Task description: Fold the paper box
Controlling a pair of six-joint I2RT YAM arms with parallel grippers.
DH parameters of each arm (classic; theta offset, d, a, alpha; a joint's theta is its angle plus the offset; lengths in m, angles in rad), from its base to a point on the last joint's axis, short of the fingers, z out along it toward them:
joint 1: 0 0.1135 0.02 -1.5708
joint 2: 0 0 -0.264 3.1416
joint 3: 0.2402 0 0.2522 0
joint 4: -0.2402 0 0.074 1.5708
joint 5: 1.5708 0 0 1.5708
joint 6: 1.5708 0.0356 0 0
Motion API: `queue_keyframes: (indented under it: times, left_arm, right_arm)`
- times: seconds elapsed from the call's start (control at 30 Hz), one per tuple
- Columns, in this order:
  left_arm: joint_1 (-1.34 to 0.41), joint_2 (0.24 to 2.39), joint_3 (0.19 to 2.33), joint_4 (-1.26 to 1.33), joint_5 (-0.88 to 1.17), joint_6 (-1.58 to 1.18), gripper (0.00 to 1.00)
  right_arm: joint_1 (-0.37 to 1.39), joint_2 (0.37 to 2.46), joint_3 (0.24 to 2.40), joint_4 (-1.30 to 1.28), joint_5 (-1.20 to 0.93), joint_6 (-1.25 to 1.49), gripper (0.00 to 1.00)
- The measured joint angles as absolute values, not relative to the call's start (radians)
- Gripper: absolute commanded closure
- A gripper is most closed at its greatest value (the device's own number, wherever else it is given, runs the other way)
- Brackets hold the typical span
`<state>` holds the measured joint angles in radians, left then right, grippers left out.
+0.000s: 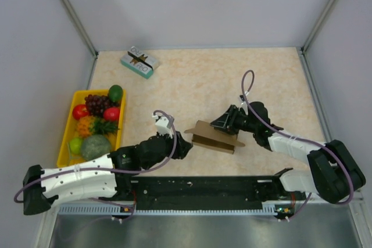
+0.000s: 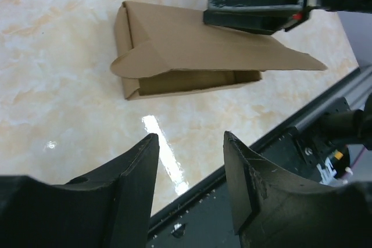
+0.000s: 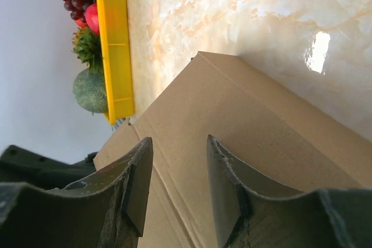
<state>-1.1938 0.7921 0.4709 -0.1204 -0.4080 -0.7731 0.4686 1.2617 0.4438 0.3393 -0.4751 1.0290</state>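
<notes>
Pincers both released, from above: left gripper (image 1: 185,145) spread and bare just beside the left end of the paper box (image 1: 214,137), right gripper (image 1: 224,121) spread over its far upper flap. Sits mid-table toward the near edge, well apart from the yellow tray (image 1: 65,143). From the left wrist: fingers (image 2: 139,166) apart with nothing between, box ahead and not touching. Already raised into a shallow trough, one end wall up, a rounded tab poking out, and a broad flap slanting over the open cavity. Right gripper (image 2: 250,7) on or just above that flap; cannot tell contact. From the right wrist: jaws parted over plain cardboard, nothing pinched. Judged mid-fold: walls formed, lid not yet closed. Next probably calls for pressing the flap down while bracing the left end, then tucking the tab.
</notes>
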Motion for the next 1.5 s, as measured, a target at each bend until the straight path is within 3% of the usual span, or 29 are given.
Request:
queue_keyframes:
  times: [0.17, 0.3, 0.47, 0.63, 1.13, 1.5]
  left_arm:
    - [-1.18, 0.772, 0.646, -0.249, -0.367, -0.723, 0.47]
    - [-1.079, 0.857, 0.816, -0.25, -0.29, -0.684, 0.6]
    - [-0.932, 1.096, 0.935, -0.179, -0.141, -0.653, 0.66]
    - [-0.921, 1.261, 0.912, -0.208, -0.081, -0.639, 0.67]
    - [-0.911, 1.333, 0.663, -0.002, 0.048, -0.705, 0.71]
    - [-0.912, 1.335, 0.65, 0.027, 0.056, -0.711, 0.69]
  right_arm:
    - [0.49, 1.26, 0.432, 0.354, -0.465, 0.962, 0.59]
    - [0.511, 1.237, 0.432, 0.338, -0.435, 0.89, 0.59]
    - [0.515, 1.224, 0.424, 0.311, -0.405, 0.82, 0.6]
    - [0.515, 1.215, 0.418, 0.292, -0.392, 0.785, 0.6]
    - [0.517, 1.216, 0.402, 0.276, -0.385, 0.76, 0.6]
    - [0.521, 1.135, 0.402, 0.169, -0.393, 0.76, 0.6]
